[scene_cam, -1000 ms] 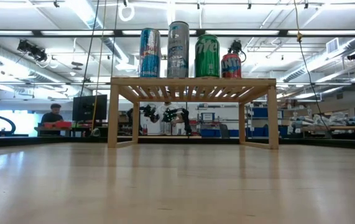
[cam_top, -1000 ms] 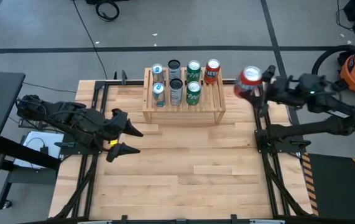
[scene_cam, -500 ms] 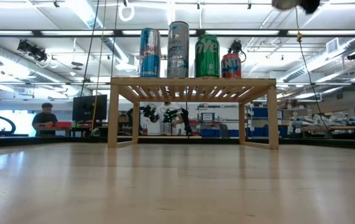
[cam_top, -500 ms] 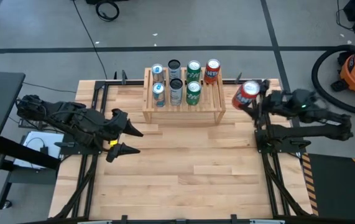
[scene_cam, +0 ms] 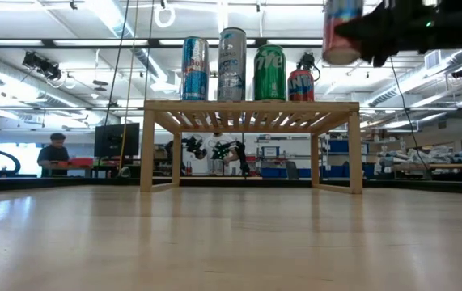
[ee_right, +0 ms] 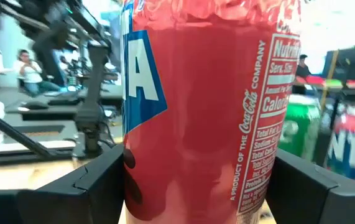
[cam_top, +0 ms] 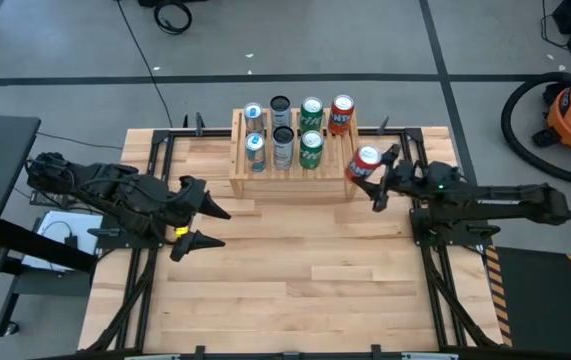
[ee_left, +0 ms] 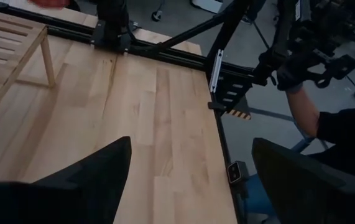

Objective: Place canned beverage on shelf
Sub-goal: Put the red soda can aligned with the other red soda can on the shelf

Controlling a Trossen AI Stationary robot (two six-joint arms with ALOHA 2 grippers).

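**Ann:** Workshop floor all round, pale wood table in the middle, and the shelf at its far edge with seven cans up top. See the eighth?

**Bo:** Red can, in the air at the shelf's right end, about over the near right corner. The right gripper has it, fingers clamped on either side of the body. The right wrist view shows the can filling the gap between them.

**Ann:** How will it handle?

**Bo:** My guess: a stiff metal cylinder, smooth and a bit slippery. If it is full it has some heft; if empty, the wall would dent under a hard squeeze. Mid-body across the width is the sensible hold, and that is where the fingers sit.

**Ann:** Is it upright?

**Bo:** Roughly, in the low view, and above the level of the shelf top, right of the other red can. Not touching the slats, as far as I can tell.

**Ann:** Free slot?

**Bo:** Near row, right end, in front of that red can.

**Ann:** And the left arm?

**Bo:** The left gripper waits near the table's left edge, fingers apart, holding nothing.
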